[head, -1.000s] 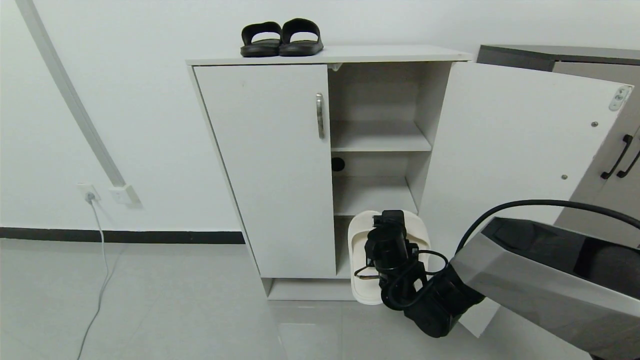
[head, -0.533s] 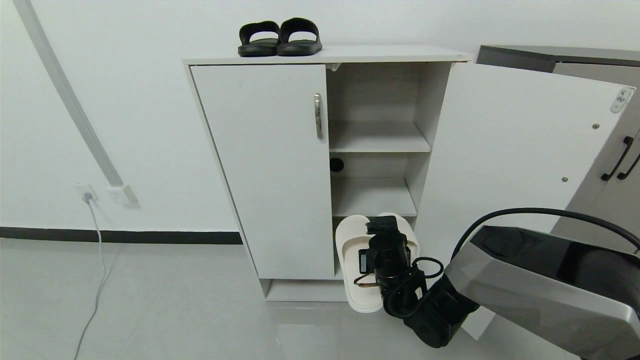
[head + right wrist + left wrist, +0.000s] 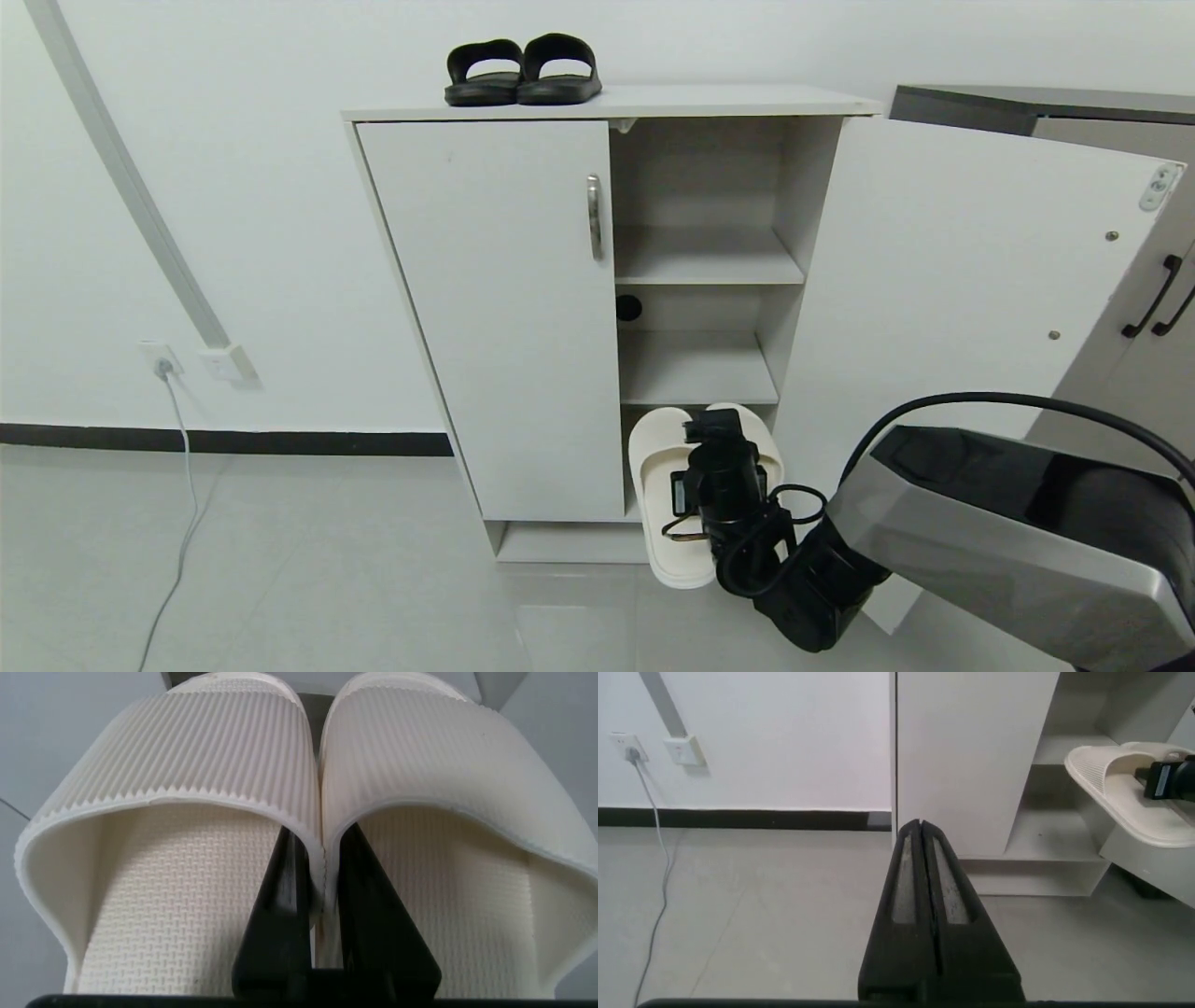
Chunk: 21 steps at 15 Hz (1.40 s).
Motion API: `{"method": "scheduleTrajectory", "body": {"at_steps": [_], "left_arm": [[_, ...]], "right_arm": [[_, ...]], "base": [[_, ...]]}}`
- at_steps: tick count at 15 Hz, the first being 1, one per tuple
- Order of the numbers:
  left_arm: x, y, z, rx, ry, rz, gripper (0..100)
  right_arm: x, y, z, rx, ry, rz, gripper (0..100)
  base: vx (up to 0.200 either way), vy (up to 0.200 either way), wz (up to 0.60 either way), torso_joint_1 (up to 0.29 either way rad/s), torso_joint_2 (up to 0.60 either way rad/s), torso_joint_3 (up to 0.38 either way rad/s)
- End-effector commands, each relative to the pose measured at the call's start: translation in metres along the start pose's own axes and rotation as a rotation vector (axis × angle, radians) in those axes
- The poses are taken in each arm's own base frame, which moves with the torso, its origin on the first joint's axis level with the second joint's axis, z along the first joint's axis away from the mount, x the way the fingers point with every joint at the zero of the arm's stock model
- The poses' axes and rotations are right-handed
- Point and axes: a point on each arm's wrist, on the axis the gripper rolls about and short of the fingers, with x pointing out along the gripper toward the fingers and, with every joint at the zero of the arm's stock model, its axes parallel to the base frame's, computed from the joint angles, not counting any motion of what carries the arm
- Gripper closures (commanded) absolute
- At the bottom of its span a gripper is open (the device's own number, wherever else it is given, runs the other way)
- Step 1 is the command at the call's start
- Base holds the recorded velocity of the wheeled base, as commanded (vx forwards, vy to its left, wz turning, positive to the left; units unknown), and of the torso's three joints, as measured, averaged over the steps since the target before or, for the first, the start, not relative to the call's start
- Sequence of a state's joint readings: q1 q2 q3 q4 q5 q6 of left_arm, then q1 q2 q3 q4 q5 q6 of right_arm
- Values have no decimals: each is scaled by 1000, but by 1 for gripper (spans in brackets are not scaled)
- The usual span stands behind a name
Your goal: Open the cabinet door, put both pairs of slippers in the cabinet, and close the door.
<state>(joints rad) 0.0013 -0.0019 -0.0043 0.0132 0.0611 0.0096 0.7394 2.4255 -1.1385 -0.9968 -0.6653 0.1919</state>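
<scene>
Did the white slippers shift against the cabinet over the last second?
Yes. The white slippers, held by the right gripper, shifted slightly toward the robot's left: their edge now lines up with the edge of the closed left door, where a gap showed before.

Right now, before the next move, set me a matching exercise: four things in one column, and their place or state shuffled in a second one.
Things
1. black slippers
2. white slippers
3. left cabinet door
4. right cabinet door

Place or state
A. swung open
B. pinched together by their inner edges in the right gripper
C. side by side on the cabinet top
D. shut

Pairs: 1-C, 2-B, 3-D, 4-A
</scene>
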Motion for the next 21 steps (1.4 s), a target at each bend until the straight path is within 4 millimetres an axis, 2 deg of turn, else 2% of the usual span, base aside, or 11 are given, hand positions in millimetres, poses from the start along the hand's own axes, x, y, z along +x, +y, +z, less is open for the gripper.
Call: {"method": "scheduleTrajectory", "body": {"at_steps": [1, 4, 13, 21], "left_arm": [[0, 0, 0, 0, 2, 1, 100], [0, 0, 0, 0, 2, -3, 100], [0, 0, 0, -3, 2, -1, 100], [0, 0, 0, -19, 1, 2, 100]], "right_arm": [[1, 0, -2, -3, 3, -1, 100], [2, 1, -6, -8, 9, -2, 100], [5, 1, -15, -10, 19, -9, 100], [10, -8, 8, 11, -195, -28, 100]], "base": [[0, 0, 0, 0, 0, 0], [0, 0, 0, 2, 1, -17], [0, 0, 0, 0, 3, -184], [0, 0, 0, 2, 0, -29]]}}
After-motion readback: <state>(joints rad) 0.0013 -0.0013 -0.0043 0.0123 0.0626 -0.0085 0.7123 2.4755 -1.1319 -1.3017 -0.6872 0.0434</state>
